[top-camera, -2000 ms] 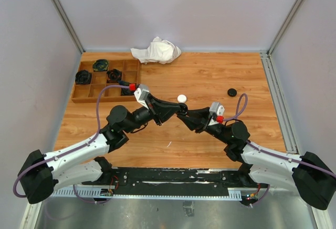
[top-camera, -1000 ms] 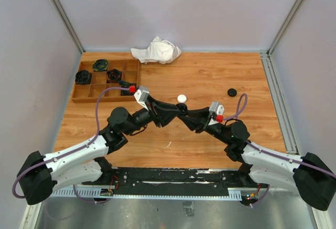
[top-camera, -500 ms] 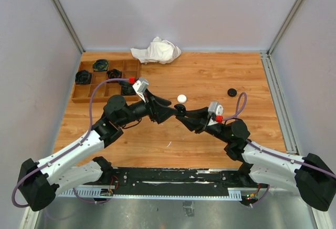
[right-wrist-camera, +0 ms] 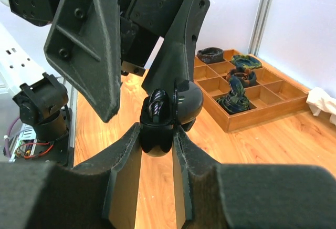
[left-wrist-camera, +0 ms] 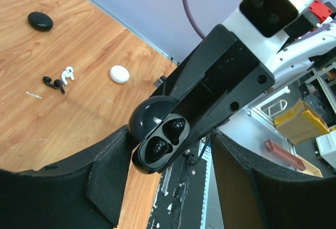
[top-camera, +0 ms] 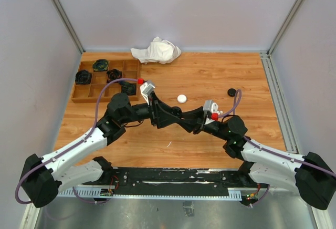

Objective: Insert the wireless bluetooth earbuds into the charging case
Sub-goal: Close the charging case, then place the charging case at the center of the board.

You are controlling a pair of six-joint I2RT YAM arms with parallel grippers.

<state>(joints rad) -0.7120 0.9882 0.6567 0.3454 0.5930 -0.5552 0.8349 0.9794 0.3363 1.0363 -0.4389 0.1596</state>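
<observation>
**Charging case** [left-wrist-camera: 143,121]: black, round, lid swung open. It is held off the wooden table [top-camera: 210,71] over its middle, just near of the white puck case [top-camera: 181,98].

**Right gripper** [right-wrist-camera: 158,139]: closed down to the width of the charging case. It clamps the lower shell between its two fingers and has hold of nothing else. The case's open face is turned toward the left arm.

**Black earbuds** [left-wrist-camera: 175,127]: two, one seated in each well of the open charging case.

**Left gripper** [left-wrist-camera: 170,145]: fingers spread wide, nothing held. In its own wrist view the charging case sits between the two fingers, closer to the one at the picture's left. In the right wrist view its fingers [right-wrist-camera: 176,45] straddle the case from above. One tip is close against the lid, but whether it touches cannot be told.

**Loose earbuds**: two white buds [left-wrist-camera: 66,73] and dark buds [left-wrist-camera: 52,82] just beside them. They lie on the table between the white puck case and the black puck case [top-camera: 231,92], well apart from both grippers.

**Puck cases**: both closed and flat on the table. The white one is mid-table and the black one is to the right.

**Wooden tray** [top-camera: 89,100]: far left, divided into compartments, with dark coiled items in several of them.

**White cloth** [top-camera: 156,50]: crumpled at the far edge.

**White sliver** [top-camera: 169,144]: thin, on the near middle of the table.
</observation>
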